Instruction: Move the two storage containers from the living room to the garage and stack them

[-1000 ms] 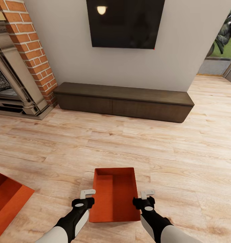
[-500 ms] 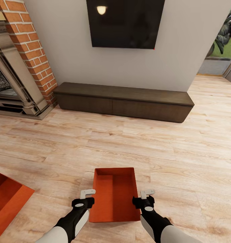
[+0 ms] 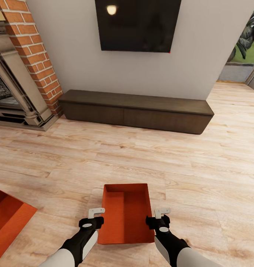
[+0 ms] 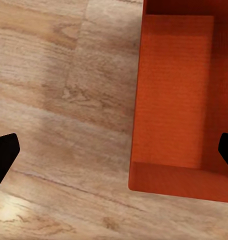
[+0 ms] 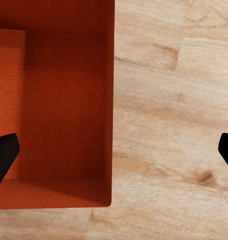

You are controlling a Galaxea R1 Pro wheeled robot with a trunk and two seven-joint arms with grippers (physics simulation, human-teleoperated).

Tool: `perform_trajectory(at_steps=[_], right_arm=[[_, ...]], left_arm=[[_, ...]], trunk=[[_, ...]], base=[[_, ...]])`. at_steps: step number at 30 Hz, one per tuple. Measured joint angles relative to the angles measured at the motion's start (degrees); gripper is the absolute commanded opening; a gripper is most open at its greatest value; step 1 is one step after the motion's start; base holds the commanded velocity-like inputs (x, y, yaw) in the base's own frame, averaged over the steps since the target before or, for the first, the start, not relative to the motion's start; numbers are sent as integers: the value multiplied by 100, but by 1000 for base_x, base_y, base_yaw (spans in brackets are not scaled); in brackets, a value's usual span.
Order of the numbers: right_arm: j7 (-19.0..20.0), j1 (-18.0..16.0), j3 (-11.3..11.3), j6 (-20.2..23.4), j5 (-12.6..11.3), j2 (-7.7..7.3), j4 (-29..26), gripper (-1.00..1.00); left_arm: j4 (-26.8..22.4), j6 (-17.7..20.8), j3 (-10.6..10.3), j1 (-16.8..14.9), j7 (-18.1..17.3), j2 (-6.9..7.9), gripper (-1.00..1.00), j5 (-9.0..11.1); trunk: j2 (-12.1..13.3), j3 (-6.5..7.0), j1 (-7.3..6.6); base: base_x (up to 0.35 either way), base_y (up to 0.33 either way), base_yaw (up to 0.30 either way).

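Nothing is moved yet: one storage container [image 3: 125,214] sits bottom centre on the living-room wood floor [image 3: 201,174] between the spread-open, empty left claw [image 3: 94,218] and right claw [image 3: 159,218], the other container [image 3: 6,218] lower left.

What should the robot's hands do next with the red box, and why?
Probably lower both grippers, left gripper and right gripper, onto the side walls of the storage container. Each is open, straddling one wall, and the container sits on the wood floor, ungrasped.

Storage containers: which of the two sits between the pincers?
The storage container in front of the robot, with the left pincer and right pincer flanking its long walls. The other container lies off left, cut by the frame.
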Motion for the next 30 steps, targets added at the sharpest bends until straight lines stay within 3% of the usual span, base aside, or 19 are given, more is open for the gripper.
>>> perform_trajectory(at_steps=[22, 30], right_arm=[[0, 0, 0, -25, 8, 0, 0, 100], [0, 0, 0, -27, 8, 0, 0, 100]], left_arm=[[0, 14, -12, 0, -9, 10, 100, -15], [-9, 22, -62, -1, -8, -11, 100, -340]], trunk=[[-883, -395, 483], [-1203, -539, 659]], base=[[0, 0, 0], [0, 0, 0]])
